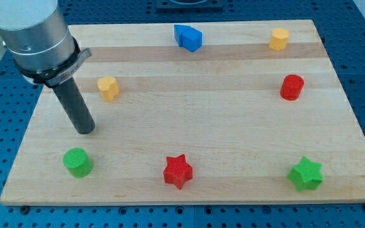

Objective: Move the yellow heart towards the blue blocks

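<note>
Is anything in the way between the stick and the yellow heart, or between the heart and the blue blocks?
No. My tip sits just lower left of the yellow heart, bare board between. From there to the blue blocks is bare too.

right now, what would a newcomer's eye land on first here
First the big grey arm at the view's upper left, its dark rod ending at my tip, below-left of the yellow heart. Then the blue blocks at the top edge, and the red star at the bottom.
</note>
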`<state>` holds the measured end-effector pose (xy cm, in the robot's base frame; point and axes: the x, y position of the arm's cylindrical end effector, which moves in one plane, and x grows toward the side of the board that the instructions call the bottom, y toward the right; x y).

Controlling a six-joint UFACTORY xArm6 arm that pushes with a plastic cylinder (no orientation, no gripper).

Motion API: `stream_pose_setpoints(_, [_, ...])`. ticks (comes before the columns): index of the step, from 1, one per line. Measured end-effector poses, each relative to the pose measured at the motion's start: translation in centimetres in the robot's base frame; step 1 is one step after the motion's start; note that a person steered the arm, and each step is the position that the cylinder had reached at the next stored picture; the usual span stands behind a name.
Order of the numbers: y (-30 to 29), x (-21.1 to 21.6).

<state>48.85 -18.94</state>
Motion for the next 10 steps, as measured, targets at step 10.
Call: stream_pose_setpoints(10, [2.9,-9.0])
